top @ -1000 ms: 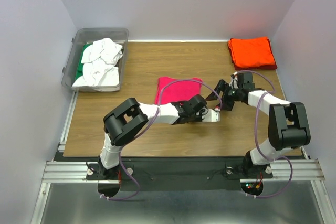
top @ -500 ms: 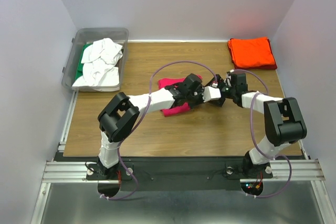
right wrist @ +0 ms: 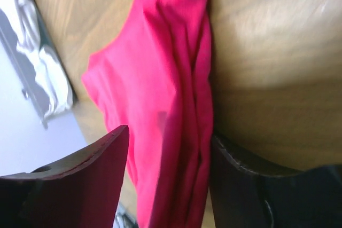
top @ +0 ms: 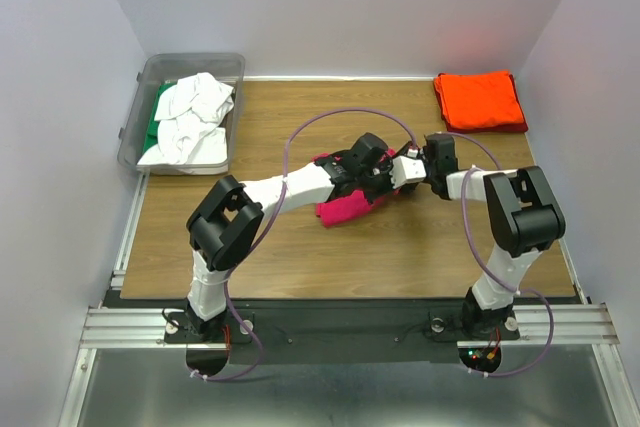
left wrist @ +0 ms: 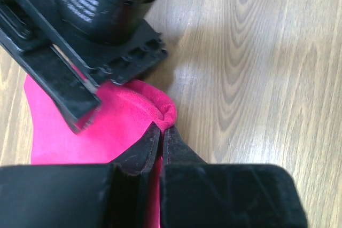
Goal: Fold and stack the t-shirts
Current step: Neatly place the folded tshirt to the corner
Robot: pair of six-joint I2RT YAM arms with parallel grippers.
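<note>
**Inspector:** Location of the work item?

**Observer:** The magenta-pink t-shirt (top: 345, 209) lies bunched on the wooden surface (top: 300, 262), about mid-width. It is partly hidden under the forearm and wrist of the left arm (top: 300, 185). Both arms reach in and meet over the shirt's right-hand side.

**Inspector:** Left end effector?

**Observer:** The left end effector (left wrist: 162, 127) is closed tight. Its two fingers pinch a rolled fold at the edge of the pink cloth, raised above the surface.

**Inspector:** Right end effector?

**Observer:** The right end effector (right wrist: 170, 137) has its jaws apart and straddles a gathered length of the same shirt. Cloth fills most of the gap, and one finger (right wrist: 251, 185) meets the cloth's edge. I cannot tell whether the pads actually press on it. In the left wrist view it sits just beyond the left pinch, over the cloth.

**Inspector:** Remaining items?

**Observer:** The bright orange-red t-shirt (top: 480, 99) lies folded flat at the far right corner of the surface, well apart from both arms. A clear grey plastic bin (top: 135, 132) stands at the far left edge. It holds crumpled white t-shirts (top: 195, 107), with a green t-shirt (top: 155, 122) showing beneath them along the bin's left side.
</note>
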